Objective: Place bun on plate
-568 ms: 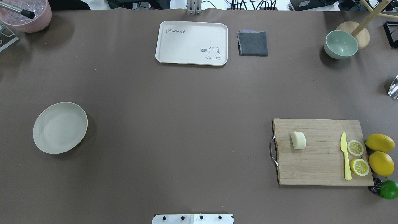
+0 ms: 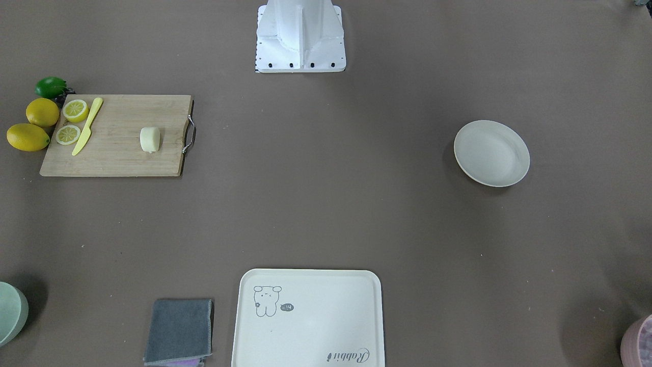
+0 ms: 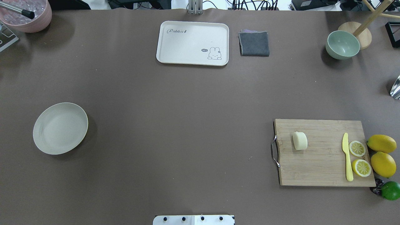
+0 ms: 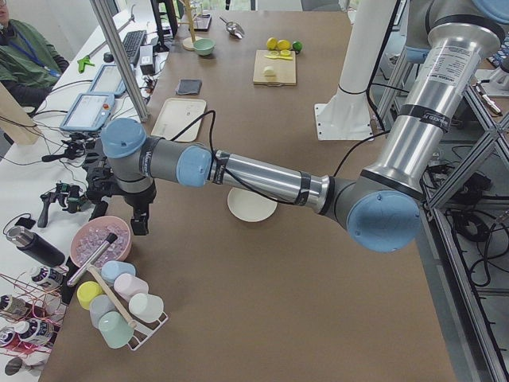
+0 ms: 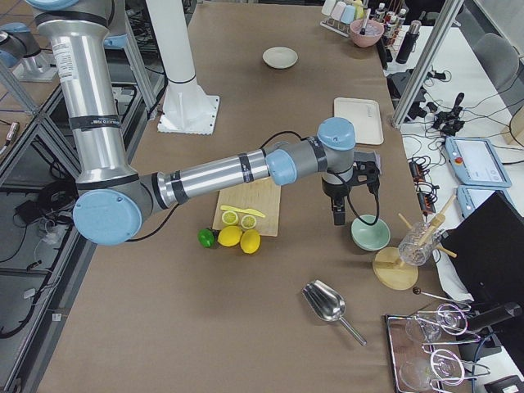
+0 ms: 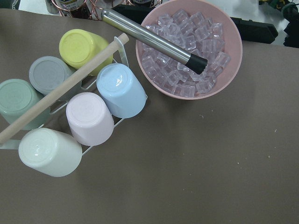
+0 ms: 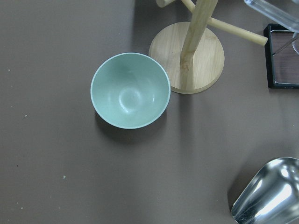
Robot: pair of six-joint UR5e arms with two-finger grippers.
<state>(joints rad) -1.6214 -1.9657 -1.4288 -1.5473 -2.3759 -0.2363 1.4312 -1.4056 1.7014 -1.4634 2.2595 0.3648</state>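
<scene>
The pale cream bun point(image 3: 300, 141) point(image 2: 150, 139) lies on a wooden cutting board point(image 3: 315, 168) at the table's right side. The round off-white plate point(image 3: 60, 128) point(image 2: 491, 153) stands empty far across at the left. Neither gripper shows in the overhead or front views. In the exterior left view my left gripper point(image 4: 119, 219) hangs beside a pink bowl of ice point(image 4: 99, 239). In the exterior right view my right gripper point(image 5: 337, 214) hangs above a green bowl point(image 5: 370, 232). Both are open.
On the board lie a yellow knife point(image 3: 347, 159) and two lemon halves point(image 3: 357, 148); whole lemons point(image 3: 382, 143) and a lime point(image 3: 390, 190) sit beside it. A cream tray point(image 3: 192, 42), a grey cloth point(image 3: 254, 43), a cup rack point(image 6: 70, 112) and a metal scoop point(image 7: 266, 196) stand around the far edge.
</scene>
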